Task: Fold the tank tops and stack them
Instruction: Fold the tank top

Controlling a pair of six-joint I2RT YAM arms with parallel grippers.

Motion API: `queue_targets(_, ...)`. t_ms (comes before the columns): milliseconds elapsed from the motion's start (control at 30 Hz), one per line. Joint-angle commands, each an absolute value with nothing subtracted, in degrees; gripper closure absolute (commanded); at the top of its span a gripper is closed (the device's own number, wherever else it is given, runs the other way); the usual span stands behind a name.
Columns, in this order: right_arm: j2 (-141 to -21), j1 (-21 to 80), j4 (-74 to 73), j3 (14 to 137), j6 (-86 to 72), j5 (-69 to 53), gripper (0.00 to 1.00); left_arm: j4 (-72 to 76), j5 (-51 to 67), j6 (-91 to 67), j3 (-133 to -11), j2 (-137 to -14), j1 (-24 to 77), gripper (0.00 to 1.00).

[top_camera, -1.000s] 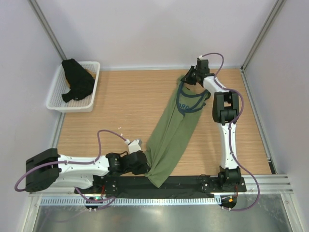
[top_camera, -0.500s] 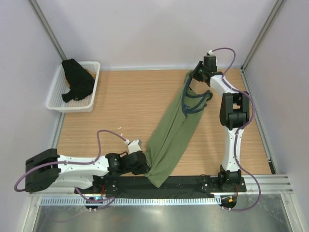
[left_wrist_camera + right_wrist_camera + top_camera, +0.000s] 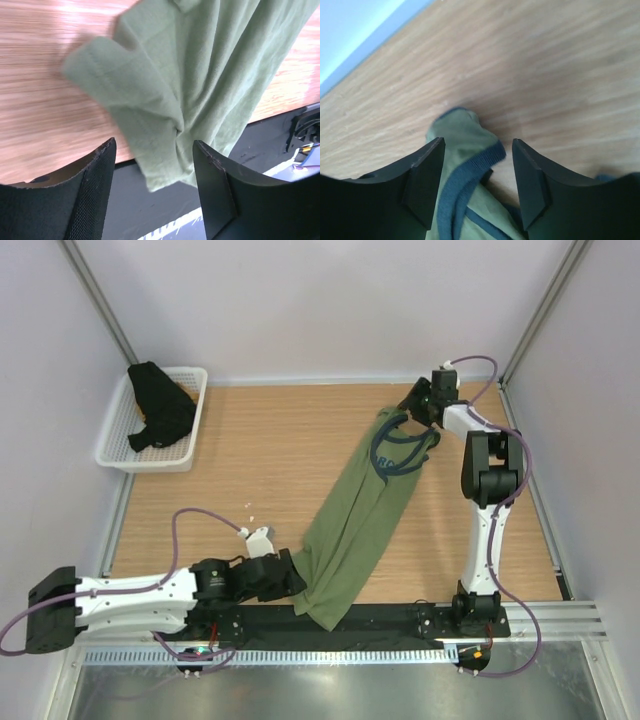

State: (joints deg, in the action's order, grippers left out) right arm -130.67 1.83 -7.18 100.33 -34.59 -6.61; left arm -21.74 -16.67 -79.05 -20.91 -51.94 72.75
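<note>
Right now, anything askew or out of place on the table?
Yes. The olive tank top lies diagonally, bunched into a narrow strip rather than flat, and its hem end hangs off the wood onto the black base rail. The black tank top sits crumpled in the basket.

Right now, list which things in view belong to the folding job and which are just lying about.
For the job: olive green tank top; black tank top.
Lying about: white mesh basket, with the black top inside it.

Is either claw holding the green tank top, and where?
Nothing held. Left claw open at the green tank top hem, right claw open at its strap.
</note>
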Motion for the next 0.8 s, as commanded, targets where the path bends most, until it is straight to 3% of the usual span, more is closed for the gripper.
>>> queue_targets(0,-123.50,2.20,-4.48,96.08,-33.66,-5.81,0.36,-30.75,-21.97,-80.59,-20.83,-45.89,72.95,0.36)
queue_targets(333,-107.15,2.20,-13.18,80.17,-32.17,1.73,0.30,-42.37,-31.38,-79.02,-24.52,-38.40,70.23,0.27)
queue_targets(467,-100.83,2.11,-14.59,72.61,-32.25,4.57,0.23,-37.02,-26.64,-71.21,-25.66,-42.18,62.08,0.26)
queue_targets(767,-100.89,1.93,-10.37,63.02,-34.45,-3.34,0.24,-24.79,-14.77,-54.59,-31.72,-56.68,48.00,0.27)
